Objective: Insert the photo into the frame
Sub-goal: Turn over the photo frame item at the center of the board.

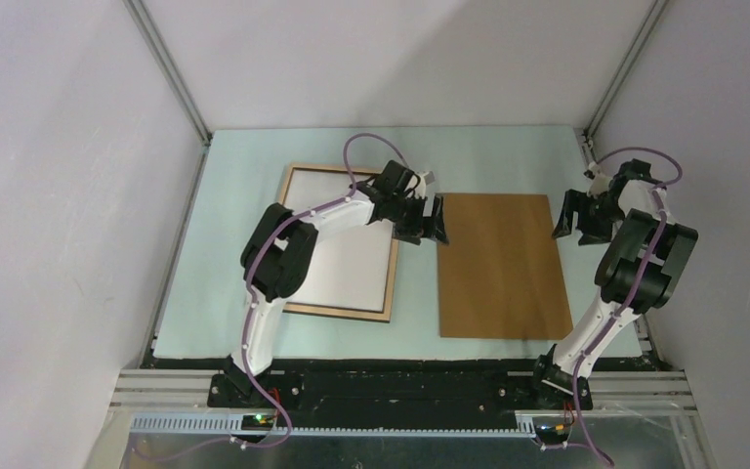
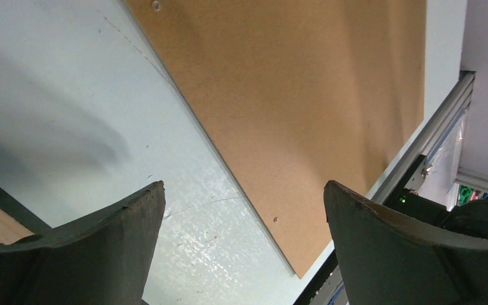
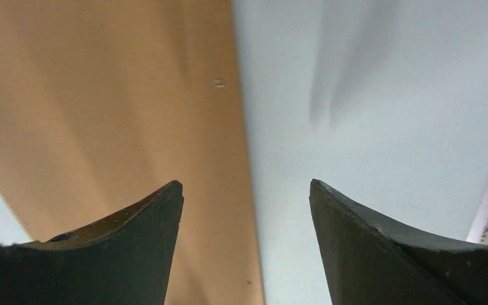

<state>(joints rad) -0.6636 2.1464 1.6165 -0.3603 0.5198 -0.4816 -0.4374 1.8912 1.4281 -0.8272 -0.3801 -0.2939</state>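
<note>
One frame (image 1: 342, 312) lay flat on the left half of the pale table (image 1: 508, 156), its light-wood back facing up. One white sheet filled its opening, apparently the photo (image 1: 352, 266) lying face down inside the frame with only its plain back showing. No printed side was visible in any view. Part of the sheet's far right area was hidden under the left arm.

One brown backing board (image 1: 498, 264) lay flat to the right of the frame, apart from it, with a strip of bare table between the two.

Two arms were in view, each with one gripper. The left gripper (image 1: 428, 223) hung above that strip, by the frame's far right corner and the board's far left corner. In its wrist view the left gripper (image 2: 244, 244) had its two fingers (image 2: 101, 254) spread wide. Only the table (image 2: 70, 95) and the edge of the board (image 2: 305, 95) showed between them, so it held nothing. A sliver of wood at the lower left of that view may have been the frame.

The right gripper (image 1: 581, 225) hung at the board's far right edge. In its wrist view the right gripper (image 3: 246, 244) also had its jaws parted. They straddled the line where the board (image 3: 101, 95) met the table (image 3: 368, 95) and gripped nothing.
</note>
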